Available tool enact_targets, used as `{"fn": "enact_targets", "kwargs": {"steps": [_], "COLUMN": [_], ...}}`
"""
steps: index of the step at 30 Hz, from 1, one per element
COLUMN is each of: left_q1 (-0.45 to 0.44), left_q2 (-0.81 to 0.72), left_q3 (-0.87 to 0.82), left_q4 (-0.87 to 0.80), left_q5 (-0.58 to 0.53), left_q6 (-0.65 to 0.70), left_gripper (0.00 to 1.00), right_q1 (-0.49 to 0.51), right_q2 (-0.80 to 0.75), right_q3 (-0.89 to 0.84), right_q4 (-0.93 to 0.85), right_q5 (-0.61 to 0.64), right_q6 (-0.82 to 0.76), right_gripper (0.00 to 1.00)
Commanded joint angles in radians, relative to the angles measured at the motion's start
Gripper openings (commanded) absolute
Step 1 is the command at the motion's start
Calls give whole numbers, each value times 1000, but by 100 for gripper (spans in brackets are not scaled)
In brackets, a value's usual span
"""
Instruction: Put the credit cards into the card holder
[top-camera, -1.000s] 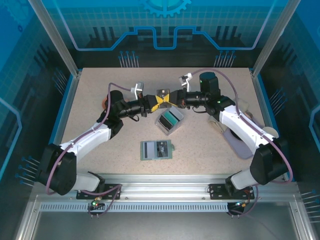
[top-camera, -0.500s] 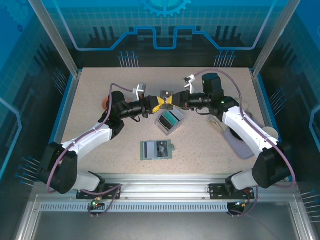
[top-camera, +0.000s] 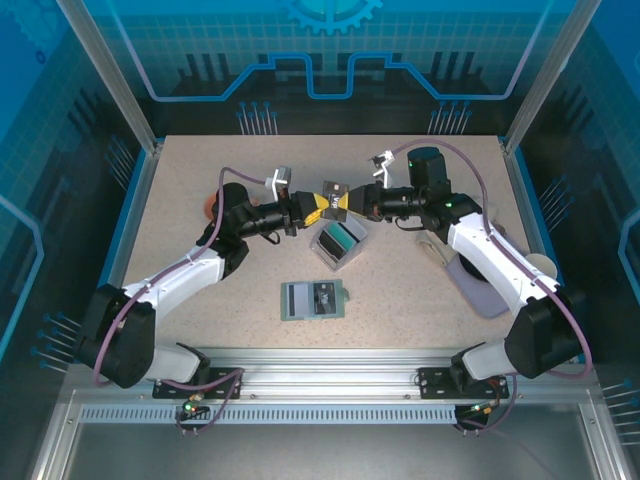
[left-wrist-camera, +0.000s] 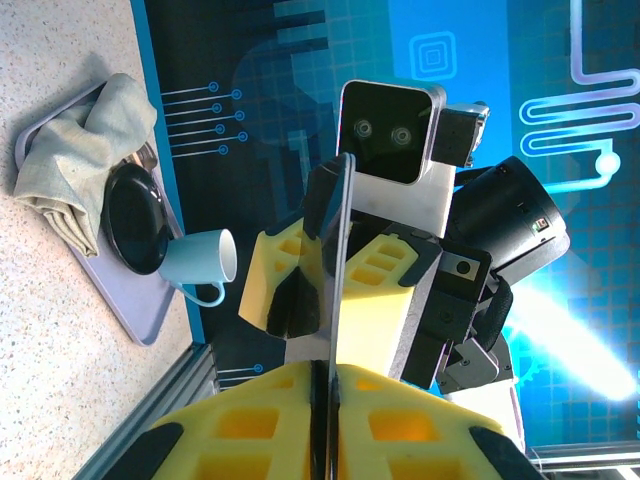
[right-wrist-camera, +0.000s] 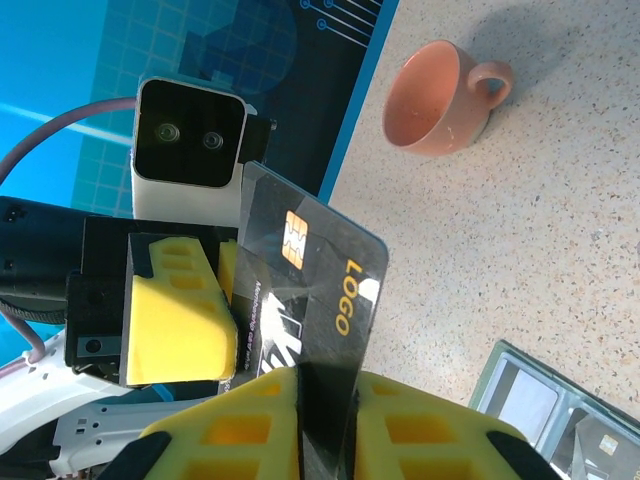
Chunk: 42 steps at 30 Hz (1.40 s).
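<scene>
So from the top camera the left tool (top-camera: 313, 206) and right tool (top-camera: 346, 200) meet nose to nose in the air over the back of the desk (top-camera: 200, 300), with a dark card (top-camera: 330, 190) pinched between them, but you can barely make the card out there. The right wrist cam shows its face properly: gold chip, "LOGO" print, bottom edge clamped in the right tool's yellow pads (right-wrist-camera: 420, 430), and one of the left tool's fingers (right-wrist-camera: 180, 320) pressed on its far side. The left wrist cam gets it edge-on as a thin line, both tools closed on it, plus a pale blue mug (left-wrist-camera: 200, 265) and a cloth (left-wrist-camera: 85, 140) on a tray (left-wrist-camera: 125, 305). The card holder (top-camera: 314, 299) lies open near the arm bases, and a clear box (top-camera: 325, 252) of other cards (top-camera: 343, 238) sits between it and the tools.
</scene>
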Motion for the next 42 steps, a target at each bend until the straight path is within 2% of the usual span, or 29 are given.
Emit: {"fn": "enact_targets", "kwargs": {"steps": [1,13,16,18,19,20,21,23,25,27,32,35,37,42], "left_q1": [4,7,9,10,10,10,9,10,10,11,13,13,13,13], "left_q2": [-35,-39,-43,-54,-63,-72,-80,-94,-96,-95,-82,-84,-85,-74], "left_q3": [22,22,22,27,33,42,62,84,114,117,80,73,81,102], "left_q4": [169,169,151,97,43,-26,-131,-287,-478,-597,-692,-740,-793,-836], "left_q5": [45,49,50,49,45,40,33,-2,-59,-117,-161,-173,-186,-174], "left_q6": [-12,-15,-7,23,52,82,127,195,267,297,304,328,358,402], "left_gripper": [13,9,10,19,20,20,24,51,57,64,66,67,67,69], "right_q1": [-36,-49,-59,-70,-78,-83,-87,-92,-94,-99,-80,-56,-51,-39], "right_q2": [13,13,8,-7,-14,-20,-28,-45,-60,-63,-94,-121,-120,-79], "right_q3": [-26,-18,-25,-37,-42,-45,-48,-43,-65,-77,-144,-179,-185,-186], "right_q4": [-129,-165,-166,-153,-144,-135,-128,-141,-108,-139,-169,-251,-290,-257], "right_q5": [89,99,86,71,55,42,28,23,15,37,129,261,295,259], "right_q6": [-35,-64,-68,-57,-46,-37,-25,25,128,208,412,545,564,553], "right_gripper": [15,13,6,3,3,3,3,1,0,0,0,0,0,0]}}
